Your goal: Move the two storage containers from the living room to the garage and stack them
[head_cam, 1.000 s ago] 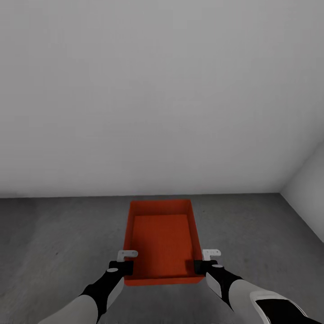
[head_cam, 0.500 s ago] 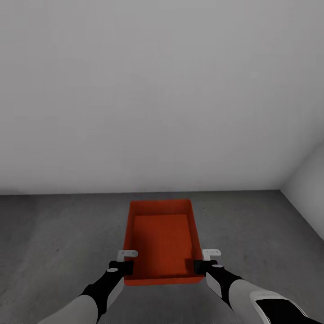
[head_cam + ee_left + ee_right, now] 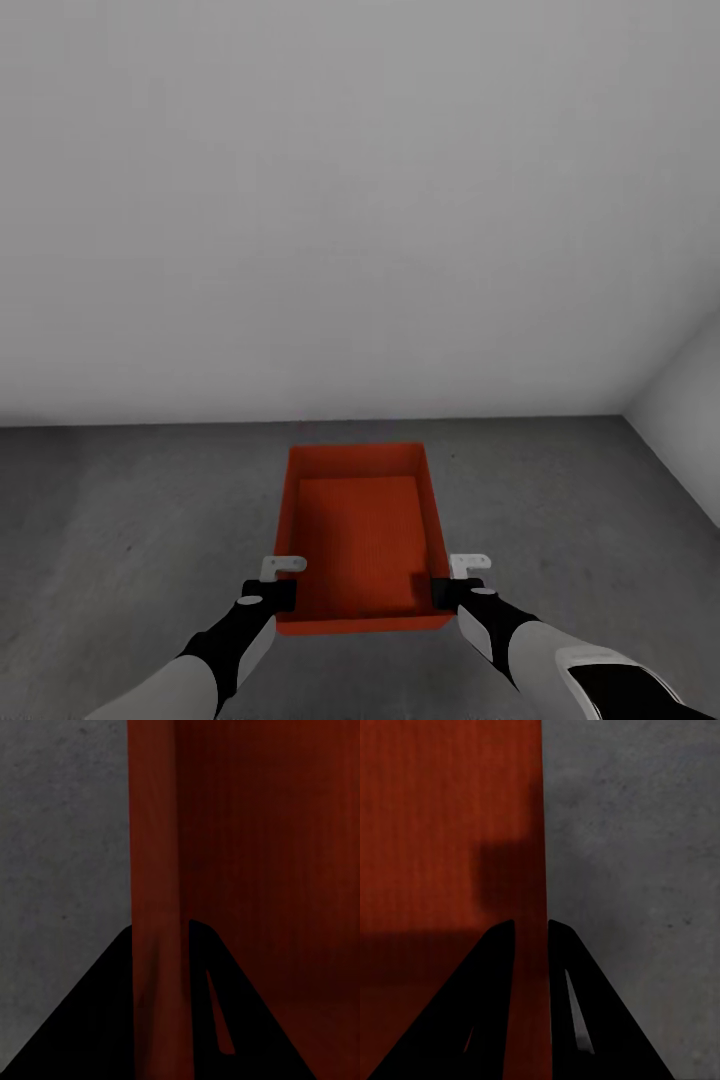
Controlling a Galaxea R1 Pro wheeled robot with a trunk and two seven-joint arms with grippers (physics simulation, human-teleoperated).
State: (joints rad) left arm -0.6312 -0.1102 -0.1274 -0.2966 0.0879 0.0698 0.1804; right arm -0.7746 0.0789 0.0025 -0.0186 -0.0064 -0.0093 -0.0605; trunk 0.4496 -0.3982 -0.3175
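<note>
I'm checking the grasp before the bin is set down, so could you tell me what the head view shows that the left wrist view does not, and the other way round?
Head view alone: the whole storage container seen from above, held between the left gripper and the right gripper, with a white wall behind. Left wrist view alone: close up, the bin's side wall runs between that gripper's dark fingers, one outside and one inside. Shared: the orange-red bin and the grey concrete floor.

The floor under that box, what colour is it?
Dull dark grey, mottled like concrete; the floor shows best in the head view, around the orange-red container.
</note>
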